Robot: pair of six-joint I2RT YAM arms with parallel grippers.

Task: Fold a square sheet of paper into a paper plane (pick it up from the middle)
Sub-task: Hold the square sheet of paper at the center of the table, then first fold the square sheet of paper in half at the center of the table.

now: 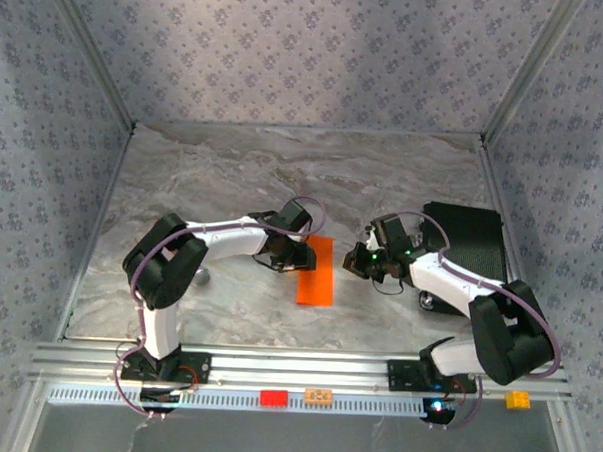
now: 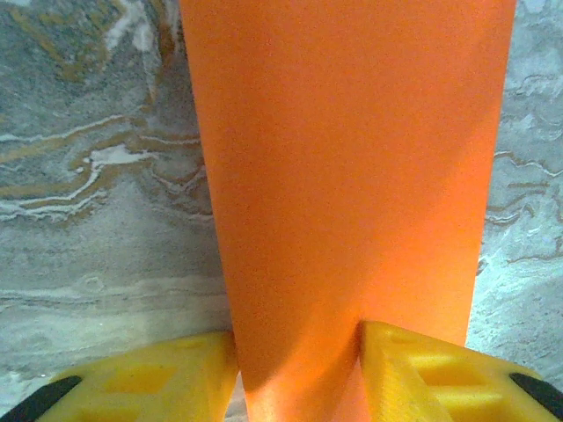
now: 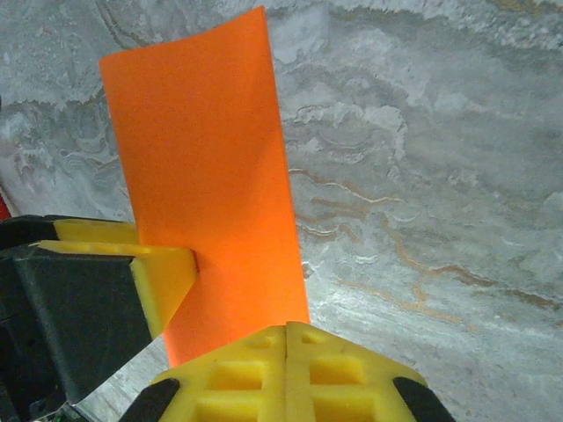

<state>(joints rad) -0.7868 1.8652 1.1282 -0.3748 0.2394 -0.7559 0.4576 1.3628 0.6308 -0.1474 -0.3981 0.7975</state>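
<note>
Along the lower edge of the top view, one red block (image 1: pixel 273 397), one orange block (image 1: pixel 319 395) and one yellow block (image 1: pixel 517 400) sit on the rail (image 1: pixel 175 363). Above them, at frame centre, the one square sheet of paper (image 1: pixel 316 272) lies on the counter (image 1: pixel 234 173). It is folded to a strip whose long axis runs bottom to top. The left claw (image 1: pixel 292 254) is at the strip's upper left, jaws partway apart, straddling it across its width. The right claw (image 1: pixel 362 261) is closed and seemingly empty, and the paper lies just to its left. The left arm is nearer. One black pad (image 1: pixel 469 241) sits upper right.
</note>
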